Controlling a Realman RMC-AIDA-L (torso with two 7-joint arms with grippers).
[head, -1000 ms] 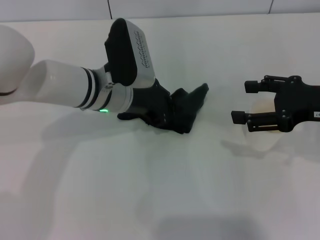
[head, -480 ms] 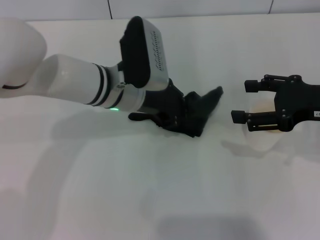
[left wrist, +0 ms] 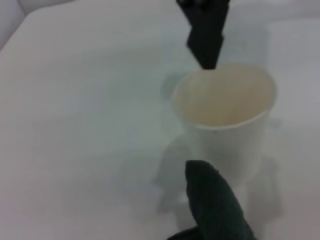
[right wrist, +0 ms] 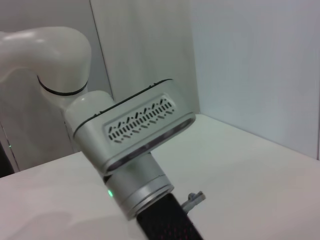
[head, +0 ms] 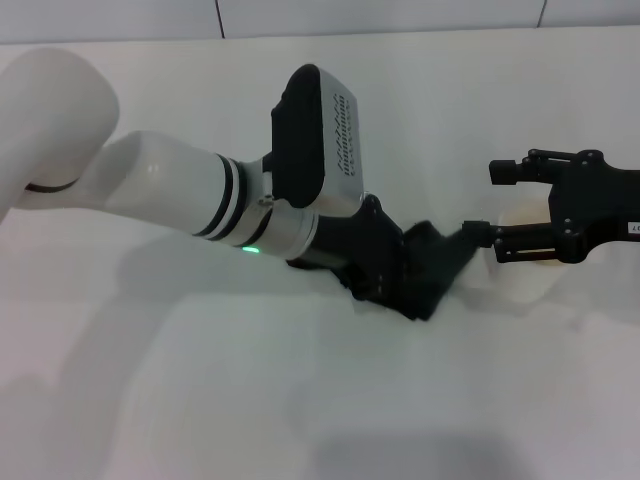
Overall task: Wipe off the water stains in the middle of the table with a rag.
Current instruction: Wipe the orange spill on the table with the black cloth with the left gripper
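Observation:
The rag (head: 437, 272), dark and bunched, is pressed on the white table (head: 300, 400) just right of centre, under my left gripper (head: 392, 272), which is shut on it. Its narrow tail (left wrist: 214, 202) reaches close to the white paper cup (left wrist: 225, 107). No water stains show in any view; the spot beneath the rag is hidden. My right gripper (head: 497, 205) hovers open at the right, with its black fingers (head: 515, 170) spread over the cup (head: 527, 268). The rag's tip overlaps the lower finger in the head view.
The left forearm (head: 170, 185) stretches in from the left across the table's middle. The right wrist view shows the left arm's wrist housing (right wrist: 135, 132) close by. A wall (head: 400, 15) borders the table's far edge.
My left gripper has slid the rag to the right and nearer, so its tail now comes close to the cup. The right arm has not moved.

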